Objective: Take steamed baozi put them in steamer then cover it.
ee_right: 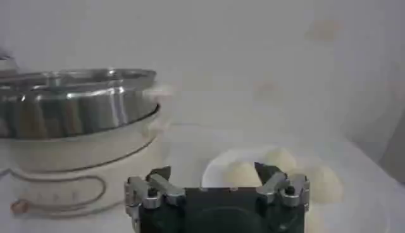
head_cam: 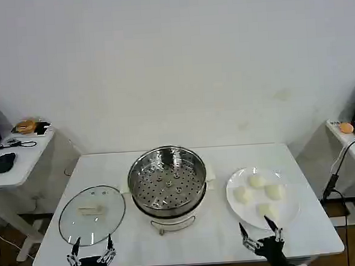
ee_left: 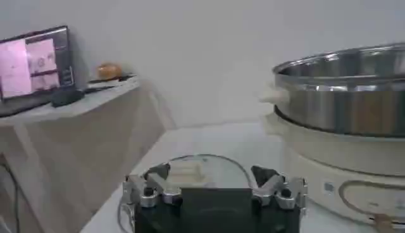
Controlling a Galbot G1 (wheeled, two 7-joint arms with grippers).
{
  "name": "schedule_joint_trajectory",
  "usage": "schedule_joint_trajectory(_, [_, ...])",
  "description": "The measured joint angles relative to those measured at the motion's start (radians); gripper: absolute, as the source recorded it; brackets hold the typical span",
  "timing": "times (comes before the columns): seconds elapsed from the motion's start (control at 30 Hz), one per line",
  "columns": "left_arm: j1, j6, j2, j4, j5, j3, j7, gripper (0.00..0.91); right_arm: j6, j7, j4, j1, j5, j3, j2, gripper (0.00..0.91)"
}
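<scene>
Head view first: the steamer (head_cam: 168, 183), a shiny round steel pot with a perforated tray inside, sits mid-table on its white base with nothing in it. To its right, a flat white plate (head_cam: 235, 206) holds all four steamed baozi (head_cam: 257, 180), smooth creamy domes. On the other side the round glass lid (head_cam: 92, 214) lies flat on the white table (head_cam: 208, 239). The left gripper (head_cam: 91, 245) hangs at the near edge by the lid, the right gripper (head_cam: 260, 229) at the plate's near rim; both have their jaws spread wide, grasping nothing.

Left wrist view: released fingers (ee_left: 150, 188) frame the lid, with the steamer's steel wall beside it.

Right wrist view: parted fingers (ee_right: 152, 189) face the baozi on the plate, the steamer beside them.
</scene>
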Motion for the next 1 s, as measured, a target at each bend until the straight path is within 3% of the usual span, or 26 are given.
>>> schedule_joint_trajectory(0.2, [-0.009, 0.047, -0.006, -0.028, 0.030, -0.019, 0.026, 0.907, -0.061, 0.000, -0.030, 0.093, 0.000, 0.021, -0.094, 0.907])
schedule_joint_trajectory(0.4, [-0.005, 0.064, -0.010, -0.047, 0.074, -0.045, 0.066, 0.907, -0.127, -0.089, -0.098, 0.217, -0.076, 0.019, -0.232, 0.907])
schedule_joint_trajectory(0.73, [0.017, 0.064, -0.009, -0.069, 0.126, -0.091, 0.096, 0.907, -0.213, -0.351, -0.270, 0.486, -0.304, -0.052, -0.491, 0.907])
schedule_joint_trajectory(1.0, [0.023, 0.067, -0.006, -0.082, 0.148, -0.121, 0.106, 0.907, -0.197, -0.590, -0.448, 0.812, -0.450, -0.297, -0.620, 0.907])
